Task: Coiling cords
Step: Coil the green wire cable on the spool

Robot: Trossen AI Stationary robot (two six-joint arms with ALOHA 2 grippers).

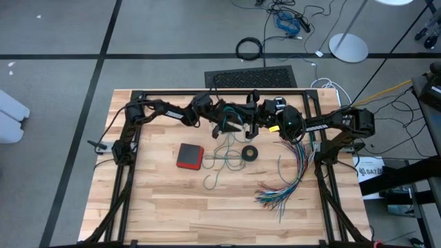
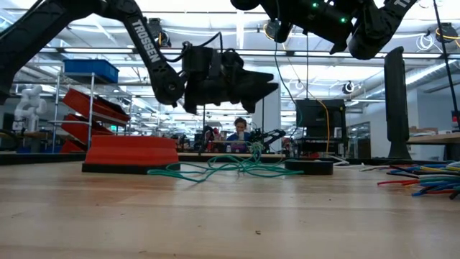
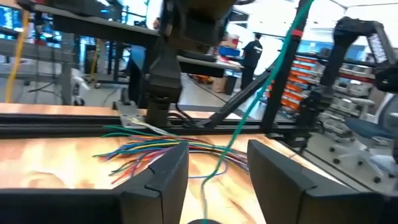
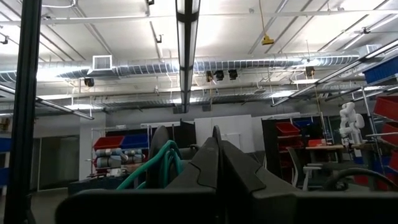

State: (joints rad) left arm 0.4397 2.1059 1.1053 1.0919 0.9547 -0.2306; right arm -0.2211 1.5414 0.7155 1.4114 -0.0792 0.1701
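The thin teal cord (image 1: 222, 160) lay in loose tangled loops mid-table, one strand rising off the table; the white cord couldn't be made out.

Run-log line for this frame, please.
left gripper: open, raised, teal cord between fingers | right gripper: shut on teal cord, raised | remainder on table

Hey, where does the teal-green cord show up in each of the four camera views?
High view: teal-green cord lies mid-table, between the red block and the black ring.
Low view: tangled on the table, right of the red block.
Left wrist view: a taut strand running up past the left gripper.
Right wrist view: loops beside the shut right gripper.
Shared landmark: the red block.
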